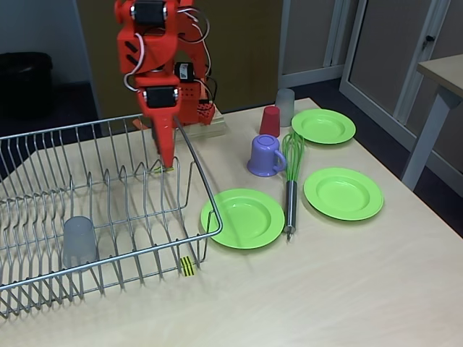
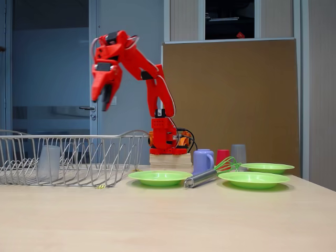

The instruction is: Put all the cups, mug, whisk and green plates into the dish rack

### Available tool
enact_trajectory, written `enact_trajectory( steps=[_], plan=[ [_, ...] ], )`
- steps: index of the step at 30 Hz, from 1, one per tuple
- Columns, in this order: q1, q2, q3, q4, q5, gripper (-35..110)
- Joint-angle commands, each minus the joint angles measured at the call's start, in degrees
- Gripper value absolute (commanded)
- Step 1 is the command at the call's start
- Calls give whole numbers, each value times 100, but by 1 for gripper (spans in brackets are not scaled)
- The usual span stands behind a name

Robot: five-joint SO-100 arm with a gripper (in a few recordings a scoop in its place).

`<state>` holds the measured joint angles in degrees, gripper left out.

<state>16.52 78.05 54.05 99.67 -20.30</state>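
Note:
The silver wire dish rack (image 1: pixel 203 184) (image 2: pixel 79 157) stands at the left, and one translucent grey cup (image 1: pixel 79 242) (image 2: pixel 49 163) is upside down inside it. My orange gripper (image 1: pixel 168 160) (image 2: pixel 102 102) hangs high above the rack's far end, pointing down, open and empty. To the right of the rack on the table are the lavender mug (image 1: pixel 266 155) (image 2: pixel 202 160), a red cup (image 1: pixel 270 121) (image 2: pixel 223 156), a second grey cup (image 1: pixel 285 107) (image 2: pixel 239 153), the green whisk (image 1: pixel 291 181) (image 2: pixel 210 174) and three green plates (image 1: pixel 242 217) (image 1: pixel 343 193) (image 1: pixel 323 126).
The arm's base (image 1: pixel 195 112) sits on a wooden board at the table's far edge. A yellow-black tag (image 1: pixel 187 266) is stuck on the table by the rack's near corner. Another table (image 1: pixel 441 79) stands at the right, off this one. Bare tabletop lies along the near side.

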Motion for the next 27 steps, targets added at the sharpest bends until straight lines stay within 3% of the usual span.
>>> enact_trajectory(
  steps=[1, 10, 17, 20, 27],
  plan=[
    [-791, 1116, 1055, 62, 1046, 27],
    [-3305, 3322, 3771, 167, 5590, 25],
    [-6196, 4307, 4333, 519, 9703, 25],
    [-7479, 4395, 4403, 510, 10608, 23],
    [-9817, 4351, 4755, -167, 11391, 22]
  ],
)
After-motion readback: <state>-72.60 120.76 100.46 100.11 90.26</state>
